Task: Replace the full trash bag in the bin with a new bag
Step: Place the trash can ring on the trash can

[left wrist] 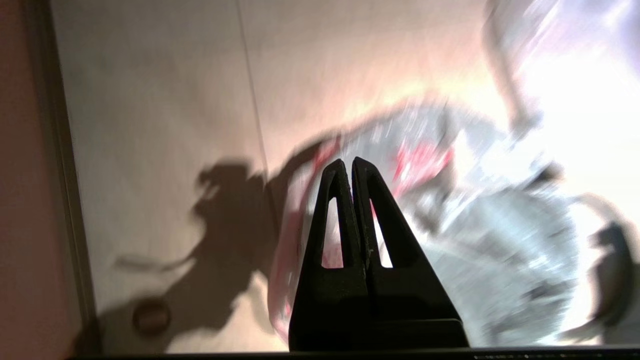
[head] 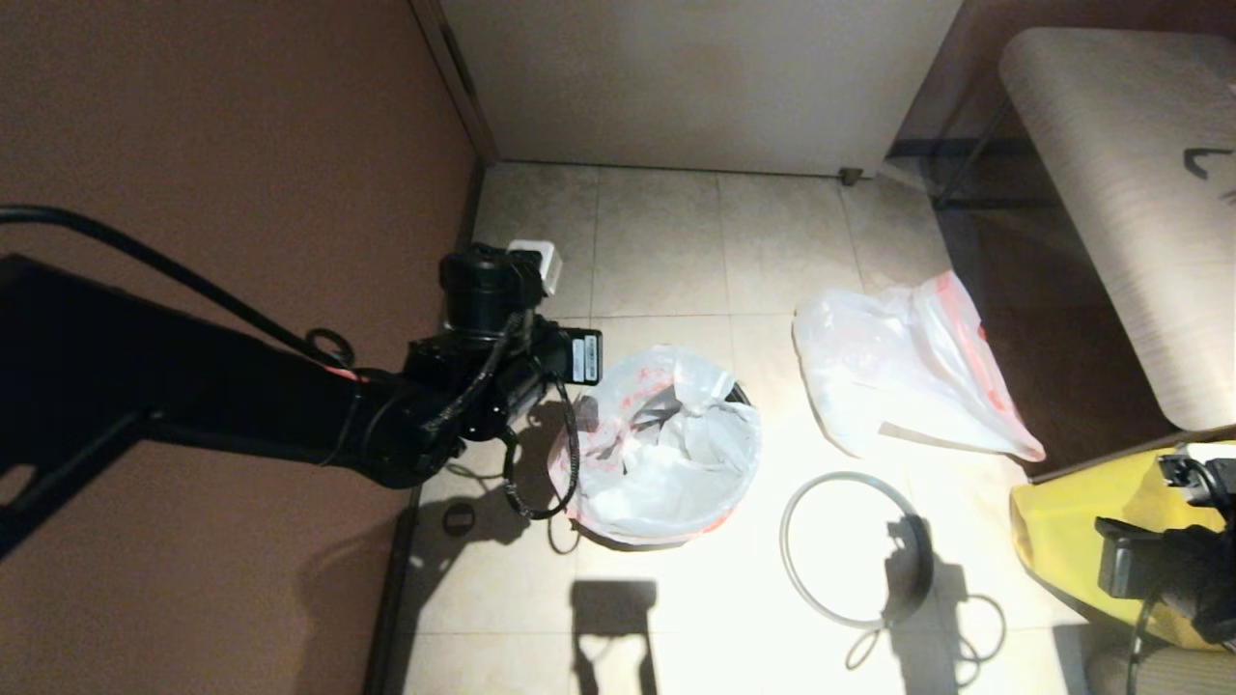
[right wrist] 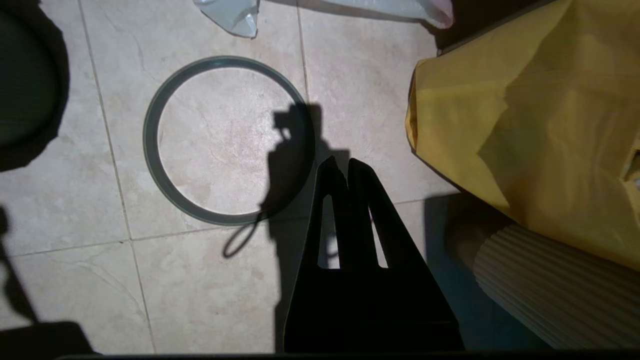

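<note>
**Inspector:** Report gripper state and where the task items sit.

**Operator:** I have the left gripper [left wrist: 348,167] clenched on nothing, hanging over the near-wall side of the full trash bag [head: 657,439]. The right gripper [right wrist: 345,170] is likewise clenched and empty, low at my right beside the big yellow bag [head: 1081,521]. The full bag sits in the bin [head: 739,393], of which only a sliver of black wall shows behind the film. The new bag [head: 903,372] lies flat on the floor tiles, well apart to the right of the bin.

**Inspector:** Handling assessment?

**Operator:** Thin film — soft, slippery and easily torn, in my judgement. The load looks light, mostly crumpled plastic with dark scraps. I would take hold at the red-pink mouth band, where it folds over the bin's edge and the film bunches; pinching the smooth middle would likely slip.

**Inspector:** Obstructions?

**Operator:** The grey hoop [head: 855,550] lies loose on the floor just right of the bin, between it and the yellow bag. The brown wall [head: 241,145] is close on the left, crowding my left arm. A ribbed pale object [right wrist: 545,295] sits under the yellow bag — I cannot identify it.
</note>
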You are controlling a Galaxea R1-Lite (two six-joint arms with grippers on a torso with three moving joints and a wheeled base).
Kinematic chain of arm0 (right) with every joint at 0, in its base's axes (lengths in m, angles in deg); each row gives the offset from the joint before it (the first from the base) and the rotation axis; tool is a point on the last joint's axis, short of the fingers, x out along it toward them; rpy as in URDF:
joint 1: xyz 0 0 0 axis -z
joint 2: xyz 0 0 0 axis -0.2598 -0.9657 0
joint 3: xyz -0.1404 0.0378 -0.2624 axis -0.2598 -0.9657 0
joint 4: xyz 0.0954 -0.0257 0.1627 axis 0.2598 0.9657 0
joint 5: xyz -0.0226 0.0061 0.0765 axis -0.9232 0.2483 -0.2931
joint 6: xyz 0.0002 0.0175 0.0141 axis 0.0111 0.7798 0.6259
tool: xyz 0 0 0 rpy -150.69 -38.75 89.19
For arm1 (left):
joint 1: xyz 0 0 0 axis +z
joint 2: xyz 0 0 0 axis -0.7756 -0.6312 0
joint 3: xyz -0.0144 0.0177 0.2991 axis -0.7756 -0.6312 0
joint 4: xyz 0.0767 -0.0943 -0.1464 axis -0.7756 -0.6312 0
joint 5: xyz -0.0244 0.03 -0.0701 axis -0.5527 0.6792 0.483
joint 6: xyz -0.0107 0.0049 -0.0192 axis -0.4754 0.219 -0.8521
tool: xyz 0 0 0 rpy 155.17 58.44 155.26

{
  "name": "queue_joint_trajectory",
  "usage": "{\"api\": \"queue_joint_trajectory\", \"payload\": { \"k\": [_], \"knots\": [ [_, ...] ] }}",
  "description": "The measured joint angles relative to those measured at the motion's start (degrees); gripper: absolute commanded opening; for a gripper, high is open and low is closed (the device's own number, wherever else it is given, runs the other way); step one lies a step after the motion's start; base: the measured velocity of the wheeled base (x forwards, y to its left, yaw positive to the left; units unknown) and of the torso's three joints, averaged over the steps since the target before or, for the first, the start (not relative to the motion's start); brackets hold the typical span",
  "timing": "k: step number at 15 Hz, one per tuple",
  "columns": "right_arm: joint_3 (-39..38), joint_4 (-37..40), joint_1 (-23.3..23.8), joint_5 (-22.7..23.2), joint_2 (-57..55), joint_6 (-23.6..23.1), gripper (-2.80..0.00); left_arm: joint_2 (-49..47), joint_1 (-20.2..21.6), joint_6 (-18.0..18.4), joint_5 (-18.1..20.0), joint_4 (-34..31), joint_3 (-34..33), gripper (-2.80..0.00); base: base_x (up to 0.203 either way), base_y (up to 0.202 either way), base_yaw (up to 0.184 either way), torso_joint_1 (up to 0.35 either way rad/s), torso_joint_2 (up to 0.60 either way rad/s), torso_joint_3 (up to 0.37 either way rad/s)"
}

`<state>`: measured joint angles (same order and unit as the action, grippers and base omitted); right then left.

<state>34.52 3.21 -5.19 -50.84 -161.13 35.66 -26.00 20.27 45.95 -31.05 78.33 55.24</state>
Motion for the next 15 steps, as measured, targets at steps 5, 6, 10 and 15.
{"api": "queue_joint_trajectory", "payload": {
  "k": [5,6,10,15],
  "knots": [
    [20.4,2.6,-0.9,-1.6,-21.8,-0.9,-2.80,3.4,-1.0,0.2,1.9,-0.9,-0.6,-2.80,0.000,0.000,0.000,0.000,0.00,0.000],
    [26.1,4.6,-1.0,-1.6,-26.0,-1.4,-2.80,2.7,-1.7,0.2,-0.1,-2.9,0.6,-2.80,0.000,0.000,0.000,0.000,0.00,0.000],
    [45.9,12.3,-2.8,-1.5,-41.5,-2.6,-2.80,-1.0,-2.5,0.3,-2.8,-5.3,4.2,-2.80,0.000,0.000,0.000,0.000,0.00,0.000],
    [65.0,19.1,-5.4,-3.1,-56.4,-3.2,0.00,-4.1,-3.9,-1.0,-2.5,-1.0,4.6,-2.80,0.000,0.000,0.000,0.000,0.00,0.000]
  ]
}}
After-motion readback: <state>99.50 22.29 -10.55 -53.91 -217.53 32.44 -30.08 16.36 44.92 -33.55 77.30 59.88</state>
